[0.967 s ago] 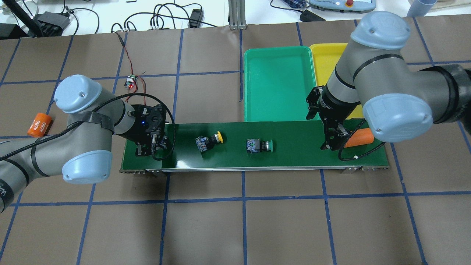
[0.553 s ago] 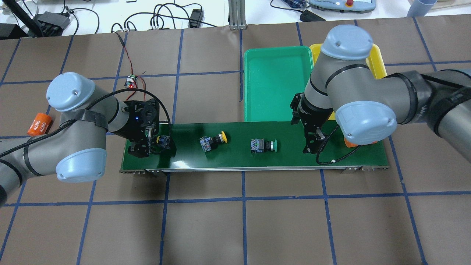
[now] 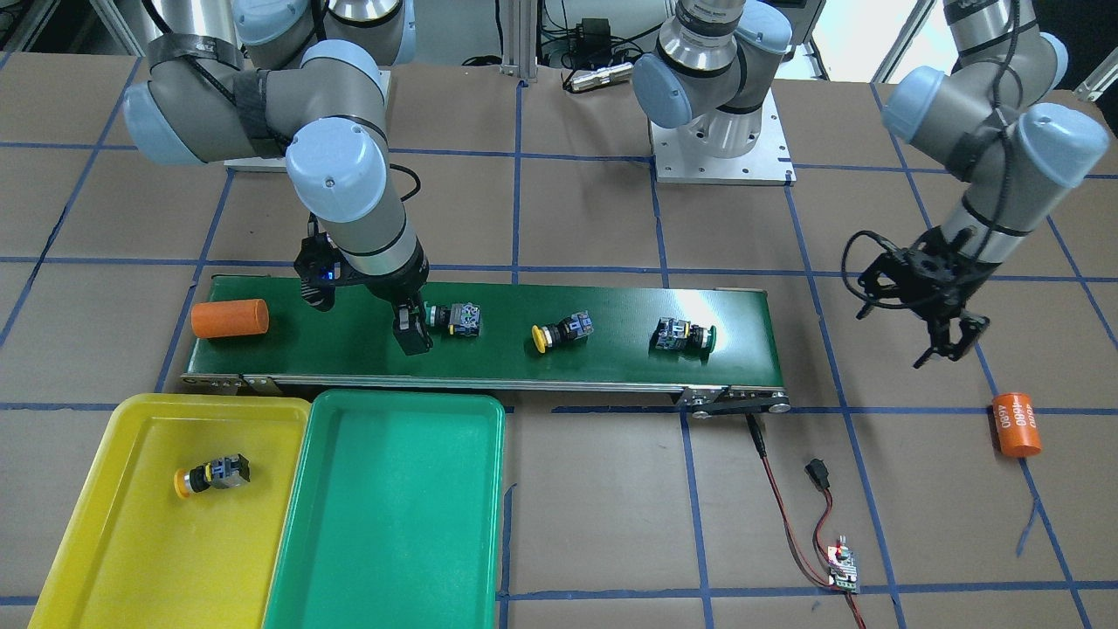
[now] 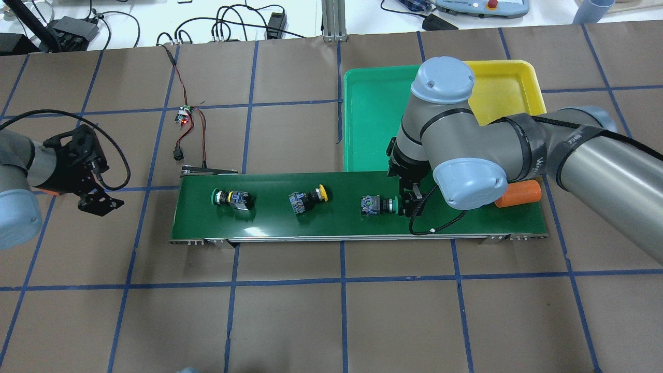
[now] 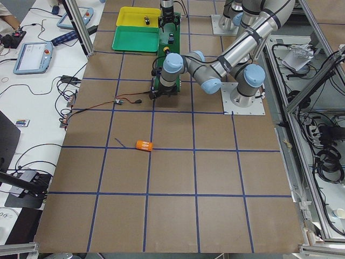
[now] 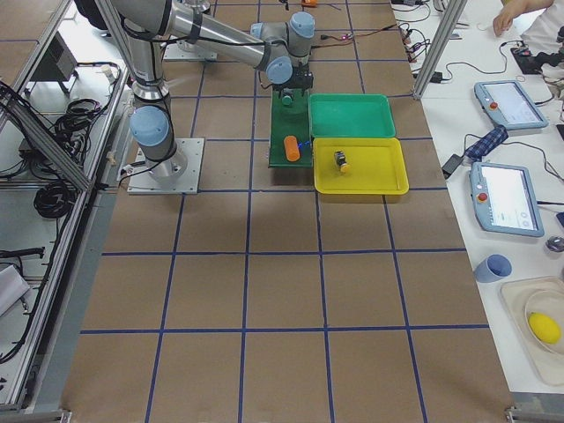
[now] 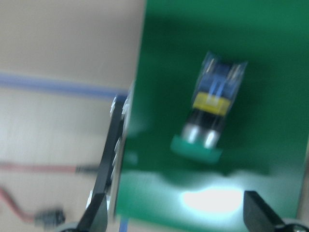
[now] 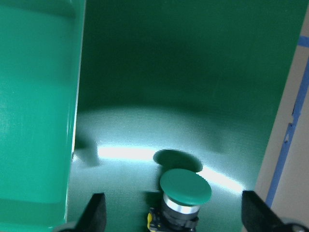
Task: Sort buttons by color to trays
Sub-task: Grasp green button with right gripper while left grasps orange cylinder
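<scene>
Brown paper crossed by blue tape lines covers the tabletop (image 4: 311,321), and a long, smooth dark-green belt (image 4: 269,220) lies on it. Three round-capped switches rest on the belt. A green button (image 4: 228,198) lies at one end and a yellow button (image 4: 309,199) mid-belt. A second green button (image 4: 375,205) sits at the right end effector (image 4: 406,204), whose fingers stand apart. The glossy yellow tray (image 3: 113,542) holds a second yellow button (image 3: 212,474); the green tray (image 3: 393,524) lies right beside it. The left end effector (image 3: 948,348), off the belt, appears spread apart, though its wrist view is blurred.
</scene>
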`<state>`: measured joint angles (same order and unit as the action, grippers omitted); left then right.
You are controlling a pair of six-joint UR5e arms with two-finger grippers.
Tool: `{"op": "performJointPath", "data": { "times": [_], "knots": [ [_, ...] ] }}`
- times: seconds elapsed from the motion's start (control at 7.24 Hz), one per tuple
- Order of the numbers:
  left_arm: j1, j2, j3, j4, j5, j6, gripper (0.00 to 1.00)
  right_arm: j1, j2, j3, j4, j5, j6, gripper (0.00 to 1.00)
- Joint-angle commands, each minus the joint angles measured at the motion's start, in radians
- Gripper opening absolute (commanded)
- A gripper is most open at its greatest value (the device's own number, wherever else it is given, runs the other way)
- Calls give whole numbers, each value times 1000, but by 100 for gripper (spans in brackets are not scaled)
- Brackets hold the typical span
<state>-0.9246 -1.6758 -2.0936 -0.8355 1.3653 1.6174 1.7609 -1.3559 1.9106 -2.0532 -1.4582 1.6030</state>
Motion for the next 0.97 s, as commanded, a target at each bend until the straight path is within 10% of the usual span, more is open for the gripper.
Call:
{"op": "performJointPath", "data": {
  "times": [0.0,0.41,0.69,0.83],
  "knots": [
    [105,-155,164,3,3,-127,100,8,17,1,-2,1,6,100],
    [110,-399,418,2,72,-387,100,25,26,2,1,-1,12,100],
    [125,-462,414,4,72,-396,100,28,35,10,2,1,8,100],
    [125,-487,423,9,78,-389,68,28,41,27,1,-5,2,68]
  ]
}}
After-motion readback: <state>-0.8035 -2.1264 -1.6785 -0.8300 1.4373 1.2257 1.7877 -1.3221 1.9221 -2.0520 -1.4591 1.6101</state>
